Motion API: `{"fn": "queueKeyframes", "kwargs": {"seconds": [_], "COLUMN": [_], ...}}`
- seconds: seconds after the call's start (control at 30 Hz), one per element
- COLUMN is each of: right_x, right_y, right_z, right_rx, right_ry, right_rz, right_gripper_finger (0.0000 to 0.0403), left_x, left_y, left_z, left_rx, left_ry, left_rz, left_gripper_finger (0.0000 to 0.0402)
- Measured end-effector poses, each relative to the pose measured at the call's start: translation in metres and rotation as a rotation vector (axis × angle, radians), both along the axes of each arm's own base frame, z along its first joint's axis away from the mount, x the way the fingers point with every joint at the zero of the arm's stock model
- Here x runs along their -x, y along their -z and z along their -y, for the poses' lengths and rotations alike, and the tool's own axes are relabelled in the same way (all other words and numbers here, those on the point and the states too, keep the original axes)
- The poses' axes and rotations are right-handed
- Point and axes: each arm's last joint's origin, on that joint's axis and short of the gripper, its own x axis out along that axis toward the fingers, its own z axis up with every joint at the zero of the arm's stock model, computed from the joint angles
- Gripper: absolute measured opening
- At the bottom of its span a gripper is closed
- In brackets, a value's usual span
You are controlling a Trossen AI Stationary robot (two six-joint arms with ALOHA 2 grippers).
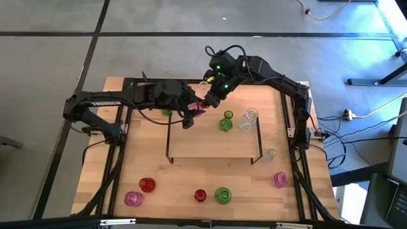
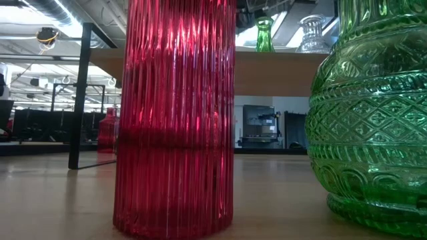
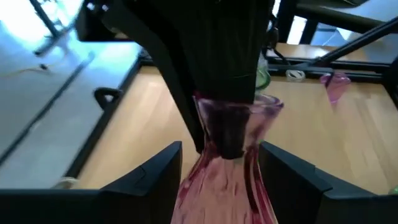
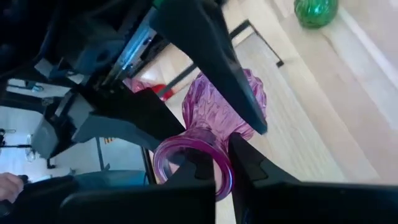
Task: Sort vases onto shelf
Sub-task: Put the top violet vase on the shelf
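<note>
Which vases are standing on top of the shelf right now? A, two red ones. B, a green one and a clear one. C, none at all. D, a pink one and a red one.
B: the high view shows a green vase and a clear vase standing side by side near the far right of the shelf, while the red ones stand down on the table.

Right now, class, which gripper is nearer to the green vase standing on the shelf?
Right. The right gripper hangs just beside the green vase, over the shelf, pinching a pink vase. The left gripper sits beyond that, farther off.
</note>
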Motion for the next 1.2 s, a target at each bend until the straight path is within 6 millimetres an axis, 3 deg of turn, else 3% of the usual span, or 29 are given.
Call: {"fn": "queueKeyframes", "kwargs": {"seconds": [0.3, 0.7, 0.9, 1.2], "right_x": [-0.002, -0.001, -0.002, -0.004], "right_y": [0.012, 0.017, 0.016, 0.014], "right_z": [-0.005, -0.005, -0.005, -0.005], "right_rx": [-0.002, -0.021, -0.042, -0.037], "right_ry": [-0.002, -0.008, -0.028, -0.029], "right_rz": [-0.065, -0.097, -0.071, -0.05], "right_gripper_finger": [0.0, 0.0, 0.0, 0.0], "left_x": [-0.007, -0.006, -0.005, -0.005], "left_y": [0.006, 0.005, 0.005, 0.004], "left_z": [-0.001, 0.001, 0.002, 0.001], "left_rx": [0.04, 0.073, 0.09, 0.095], "left_ry": [-0.019, 0.037, 0.035, 0.01], "left_rz": [0.0, -0.001, 0.003, 0.008], "left_gripper_finger": [0.0196, 0.0083, 0.0084, 0.0134]}}
